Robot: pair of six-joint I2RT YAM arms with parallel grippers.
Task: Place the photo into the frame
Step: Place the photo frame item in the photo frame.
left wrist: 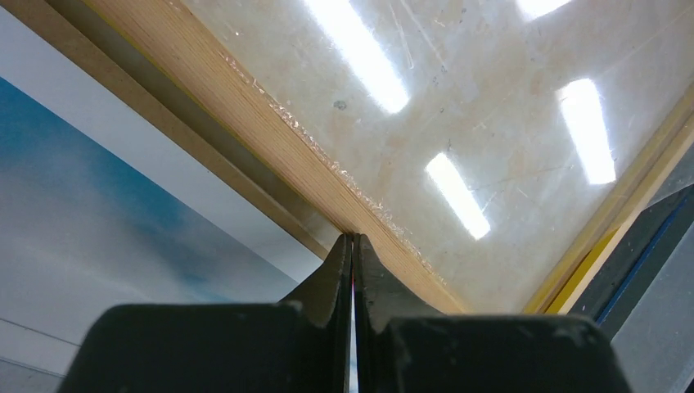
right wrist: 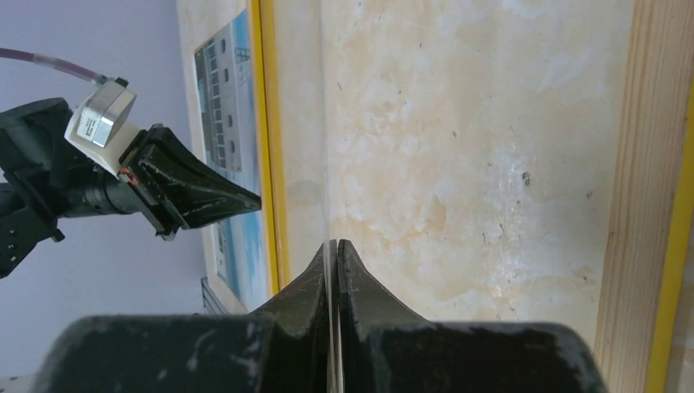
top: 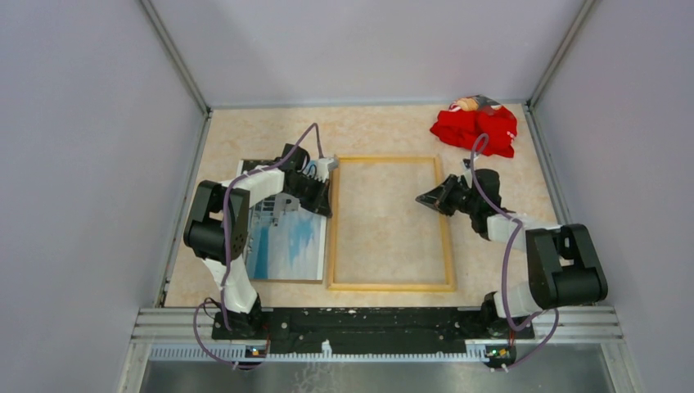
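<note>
Your left gripper point(left wrist: 353, 241) is clenched, tips at the frame's point(top: 391, 286) left rail. Right gripper point(right wrist: 334, 246) is clenched too, over the frame. Photo point(top: 288, 246) lies face-up, just left of it.

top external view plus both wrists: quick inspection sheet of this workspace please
surface: beige marbled tabletop, glare spots.
job's things: thin rectangular wooden frame lies mid-table, tabletop showing through; building-and-sky paper photo lies face up beside its left rail, not inside.
clutter: crumpled red cloth, far right corner.
grippers: left gripper fingers shut, tips at the frame's rail; right gripper fingers shut over the frame opening.
cables: purple cables loop along both arms.
surroundings: plain grey walls.
</note>
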